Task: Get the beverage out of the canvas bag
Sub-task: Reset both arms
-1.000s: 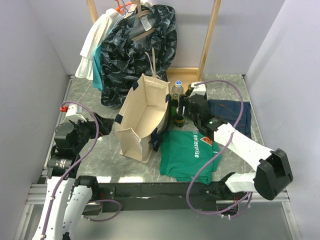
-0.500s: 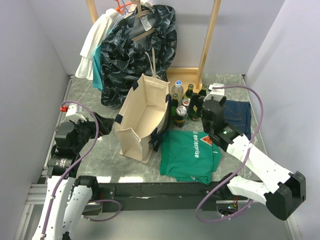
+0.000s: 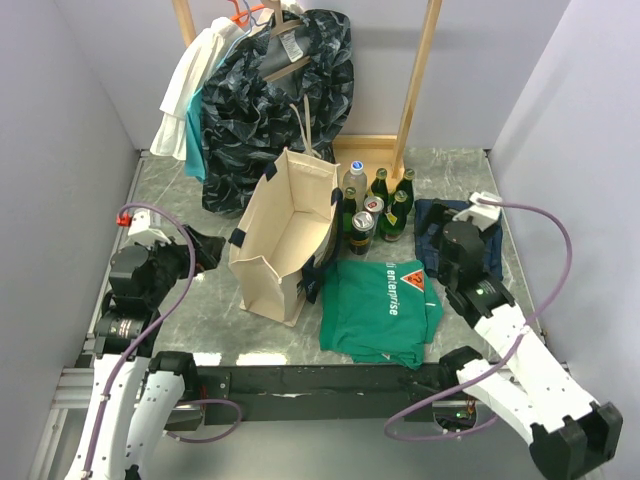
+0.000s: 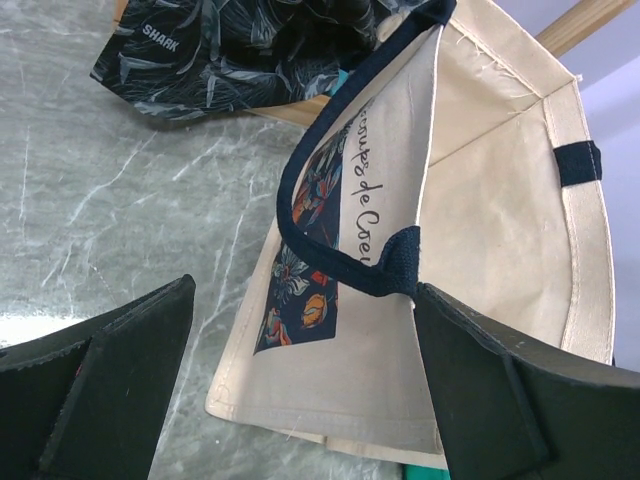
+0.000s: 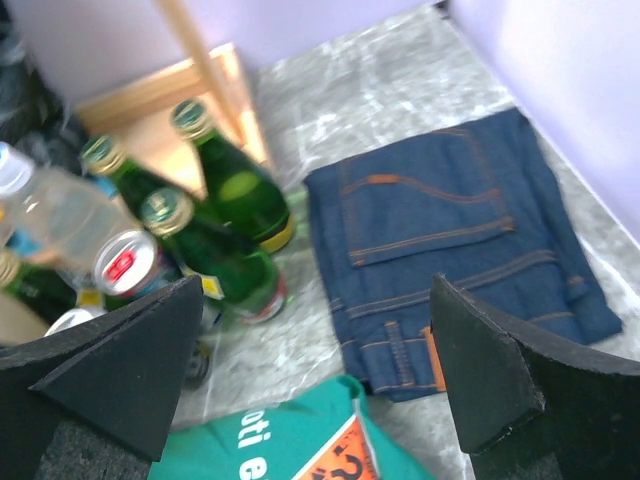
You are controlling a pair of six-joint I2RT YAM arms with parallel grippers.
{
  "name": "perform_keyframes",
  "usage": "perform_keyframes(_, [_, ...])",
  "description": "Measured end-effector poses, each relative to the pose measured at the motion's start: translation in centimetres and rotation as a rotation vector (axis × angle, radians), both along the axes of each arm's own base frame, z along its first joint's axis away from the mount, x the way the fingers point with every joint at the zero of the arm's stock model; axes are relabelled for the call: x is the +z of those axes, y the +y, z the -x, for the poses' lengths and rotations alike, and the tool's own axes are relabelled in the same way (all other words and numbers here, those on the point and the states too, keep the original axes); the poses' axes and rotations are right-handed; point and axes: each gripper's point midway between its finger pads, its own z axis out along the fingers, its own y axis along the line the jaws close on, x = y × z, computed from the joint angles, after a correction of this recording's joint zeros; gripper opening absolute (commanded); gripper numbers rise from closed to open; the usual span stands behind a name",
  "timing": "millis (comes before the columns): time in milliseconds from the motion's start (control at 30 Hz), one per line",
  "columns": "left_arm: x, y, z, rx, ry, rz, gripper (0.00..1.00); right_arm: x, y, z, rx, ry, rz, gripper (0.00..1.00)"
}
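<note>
The cream canvas bag (image 3: 285, 235) with navy trim stands open-topped left of centre; no beverage shows inside it in the top view. Beside its right wall stands a cluster of green bottles (image 3: 392, 205), a clear bottle (image 3: 354, 180) and cans (image 3: 362, 222). My left gripper (image 3: 205, 247) is open and empty just left of the bag; in the left wrist view (image 4: 300, 400) the bag's near wall (image 4: 400, 300) fills the gap between the fingers. My right gripper (image 3: 436, 243) is open and empty over the jeans' edge, right of the bottles. The right wrist view (image 5: 310, 390) shows green bottles (image 5: 225, 265).
A green T-shirt (image 3: 380, 305) lies in front of the bottles and folded jeans (image 3: 480, 230) lie at the right. A dark patterned garment (image 3: 275, 100) and white clothes (image 3: 185, 95) hang on a wooden rack (image 3: 420, 75) behind the bag. Grey walls close both sides.
My right arm has drawn back to the right, away from the bottle cluster, and now sits over the jeans. The green bottles stand uncovered. The left arm has not moved.
</note>
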Motion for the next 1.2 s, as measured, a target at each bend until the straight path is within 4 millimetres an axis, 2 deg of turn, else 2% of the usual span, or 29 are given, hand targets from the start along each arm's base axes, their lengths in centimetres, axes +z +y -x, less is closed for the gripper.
perform_keyframes(133, [-0.1, 0.0, -0.1, -0.001, 0.006, 0.001, 0.96, -0.4, -2.2, 0.4, -0.089, -0.025, -0.034, 1.0])
perform_keyframes(333, [-1.7, -0.8, -1.0, -0.041, 0.077, 0.004, 0.96, -4.3, -5.3, 1.2, -0.195, -0.023, -0.084, 1.0])
perform_keyframes(467, [-1.8, -0.6, -1.9, -0.016, 0.086, 0.027, 0.96, -5.3, -6.5, 1.0, -0.226, -0.068, -0.121, 1.0])
perform_keyframes(600, [0.0, -0.8, -3.7, -0.01, 0.029, 0.05, 0.96, -6.0, -6.8, 0.2, -0.229, -0.055, -0.077, 1.0])
perform_keyframes(700, [1.5, -0.6, -6.3, 0.005, -0.027, 0.036, 0.96, -7.0, -7.1, -0.6, -0.233, -0.009, -0.034, 1.0])
perform_keyframes(767, [1.3, -0.2, -8.3, 0.028, -0.044, 0.009, 0.96, -7.7, -7.3, -0.9, -0.229, 0.016, -0.026, 1.0])
perform_keyframes(867, [-1.1, 0.8, -11.1, 0.071, -0.005, -0.052, 0.96, -7.9, -7.4, -1.0, -0.223, 0.007, -0.034, 1.0])
perform_keyframes(1033, [-5.3, 1.9, -13.9, 0.112, 0.066, -0.168, 0.96, -7.6, -6.9, -1.4, -0.172, -0.003, -0.024, 1.0])
perform_keyframes(1100, [-5.7, 2.1, -14.3, 0.127, 0.06, -0.21, 0.96, -7.7, -6.5, -1.5, -0.143, 0.002, -0.018, 1.0])
perform_keyframes(1200, [-5.3, 2.6, -14.7, 0.149, 0.019, -0.261, 0.96, -7.7, -6.0, -1.7, -0.111, 0.004, -0.016, 1.0])
